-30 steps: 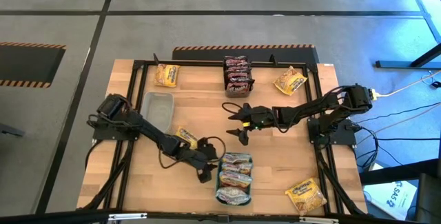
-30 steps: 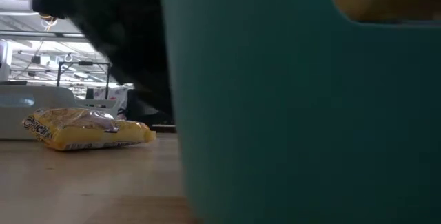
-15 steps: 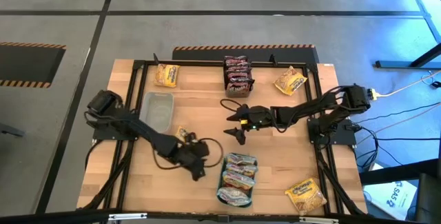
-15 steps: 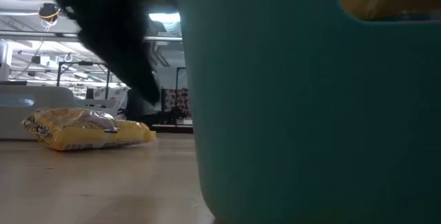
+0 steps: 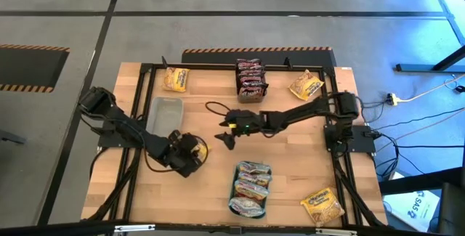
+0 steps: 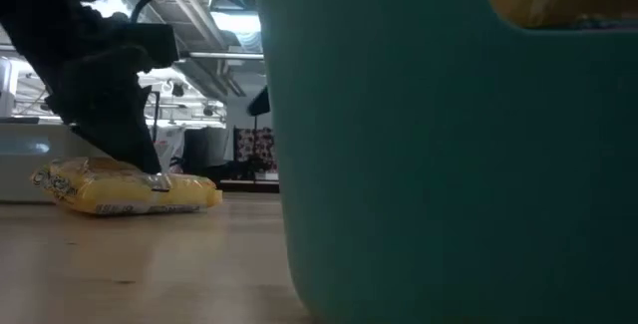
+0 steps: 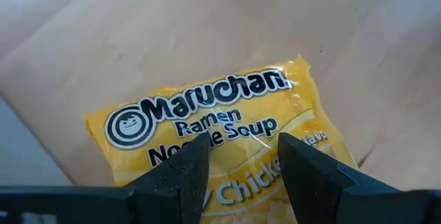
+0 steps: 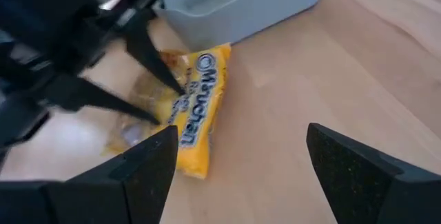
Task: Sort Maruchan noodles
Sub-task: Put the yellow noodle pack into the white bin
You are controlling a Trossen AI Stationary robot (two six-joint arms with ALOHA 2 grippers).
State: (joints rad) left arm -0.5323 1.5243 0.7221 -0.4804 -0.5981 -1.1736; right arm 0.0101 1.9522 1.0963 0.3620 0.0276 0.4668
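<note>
My left hand is down on a yellow noodle packet that lies flat on the table, just beside the near end of the clear grey tub; its two fingers stand apart, one on each side of the packet's middle, with their tips at the wrapper, and I cannot tell whether they pinch it yet. My right hand hangs over the middle of the table, just to the right of that packet, its fingers spread wide with nothing between them. Near the front edge, the teal tray holds a stack of pale packets. At the back edge, a stack of dark brown-red packets sits in the middle. Three more yellow packets lie loose: one at the back left corner, one at the back right and one at the front right corner, all well apart from both hands.
</note>
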